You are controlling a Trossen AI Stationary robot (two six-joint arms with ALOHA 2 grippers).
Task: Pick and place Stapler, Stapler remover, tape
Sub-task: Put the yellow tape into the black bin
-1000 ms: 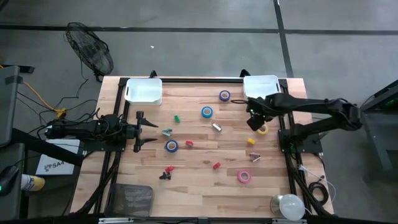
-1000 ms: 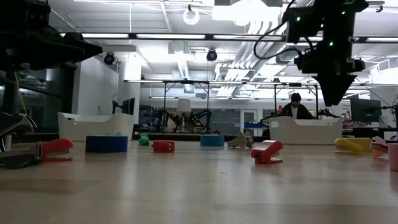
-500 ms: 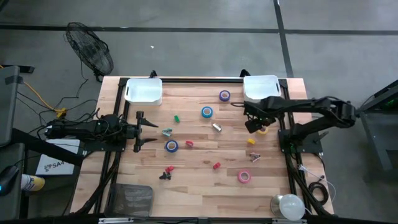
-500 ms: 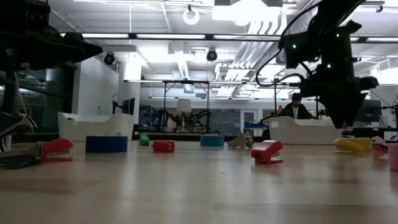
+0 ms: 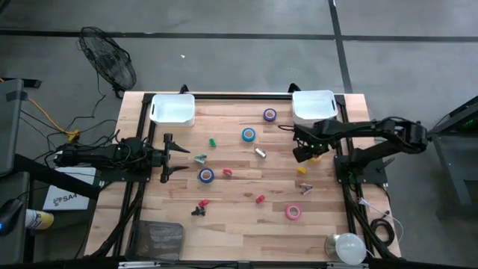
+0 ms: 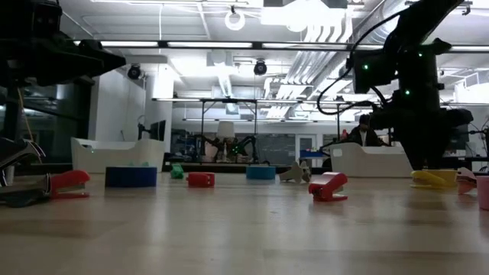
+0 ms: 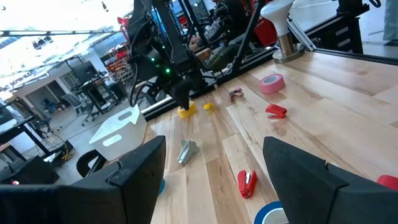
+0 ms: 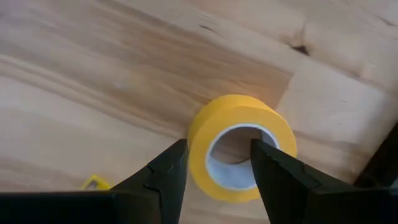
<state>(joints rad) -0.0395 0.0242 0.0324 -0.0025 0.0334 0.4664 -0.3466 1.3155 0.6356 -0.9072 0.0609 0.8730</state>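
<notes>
a pale wooden table (image 5: 246, 217) stands on a grey floor, with a fan (image 5: 109, 57) lying beyond its far left corner. the low view looks across the boards into a bright workshop where a person (image 6: 365, 131) sits behind the far edge. two white bins rest at the far edge, a left bin (image 5: 172, 109) and a right bin (image 5: 313, 104).

the right gripper (image 8: 214, 163) is low over a yellow tape roll (image 8: 241, 148) lying flat near the right bin, hole facing up. its jaws are spread, one finger outside the ring and one over the hole, not pressed on it.

four more rolls lie flat: two blue, one (image 5: 248, 134) mid-table and one (image 5: 206, 175) nearer the left arm, a purple roll (image 5: 269, 114) and a pink roll (image 5: 293, 212).

the left gripper (image 5: 175, 155) waits at the left side, its jaws wide and holding nothing.
</notes>
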